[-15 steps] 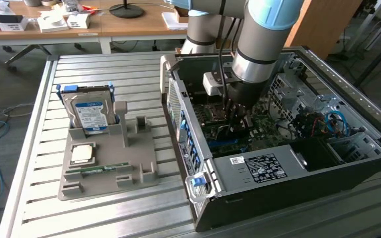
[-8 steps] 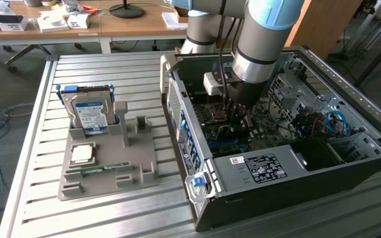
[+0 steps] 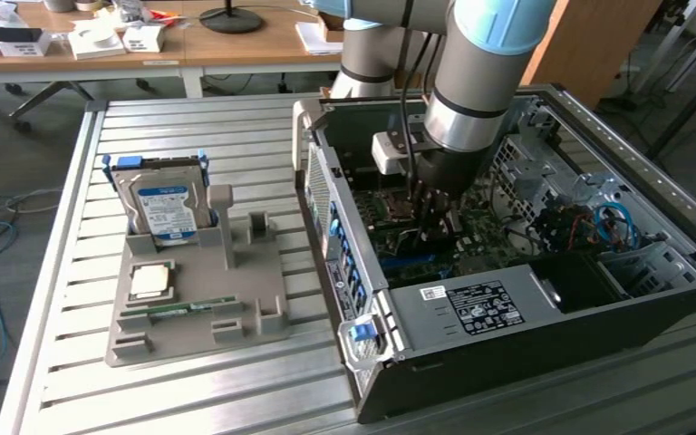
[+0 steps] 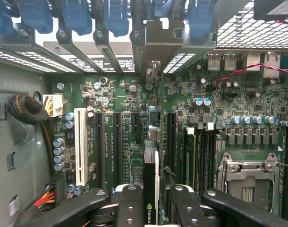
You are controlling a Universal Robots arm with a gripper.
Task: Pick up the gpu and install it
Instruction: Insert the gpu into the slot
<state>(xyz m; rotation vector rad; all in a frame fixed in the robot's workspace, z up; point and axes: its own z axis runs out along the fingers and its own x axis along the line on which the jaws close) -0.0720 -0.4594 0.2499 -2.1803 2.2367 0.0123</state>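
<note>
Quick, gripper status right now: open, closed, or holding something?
Gripper: closed on the gpu, holding it edge-on over the motherboard inside the computer case.

A slatted metal table (image 3: 70, 272) bears a grey holder (image 3: 203, 299) and a computer case (image 3: 542, 335).

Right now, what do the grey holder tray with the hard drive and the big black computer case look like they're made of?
The grey holder tray looks like matte moulded or printed plastic: uniform dull grey, chunky rounded posts, no shine. The black computer case looks like painted sheet metal: thin folded edges and perforated panels, with bare silvery metal inside. The silver hard drive standing in the tray seems metal-bodied under a glossy blue-white label.
</note>
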